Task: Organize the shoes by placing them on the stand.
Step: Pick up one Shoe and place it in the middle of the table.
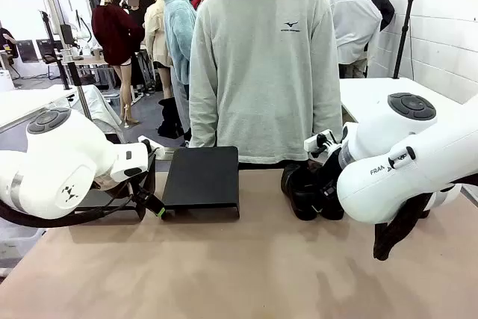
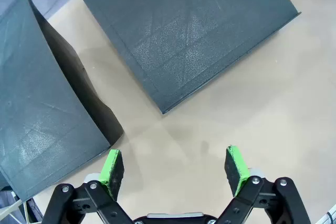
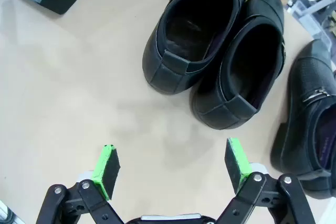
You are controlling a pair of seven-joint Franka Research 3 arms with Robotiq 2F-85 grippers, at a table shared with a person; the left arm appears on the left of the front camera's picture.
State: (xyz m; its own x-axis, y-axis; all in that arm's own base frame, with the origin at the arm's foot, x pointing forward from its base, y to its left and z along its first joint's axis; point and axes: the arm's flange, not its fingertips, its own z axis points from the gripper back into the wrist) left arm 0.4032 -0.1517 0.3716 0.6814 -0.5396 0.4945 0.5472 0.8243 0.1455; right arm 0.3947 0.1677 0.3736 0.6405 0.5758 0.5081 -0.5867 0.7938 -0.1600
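The scene is lit brightly and evenly from above. Soft grey shadows are thrown on the bench (image 3: 52, 87) beside the shoes (image 3: 194, 30). A dull shine is seen on the stand (image 2: 184, 35). Wrist views are bent at the edges.

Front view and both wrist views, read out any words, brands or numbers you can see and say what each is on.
"FRAN": on the white right robot arm, with the rest of the word hidden.
Small logo with a line of print on the person's pale grey sweatshirt: too small to read.
No lettering visible on the black leather shoes or the dark grey flat stand.
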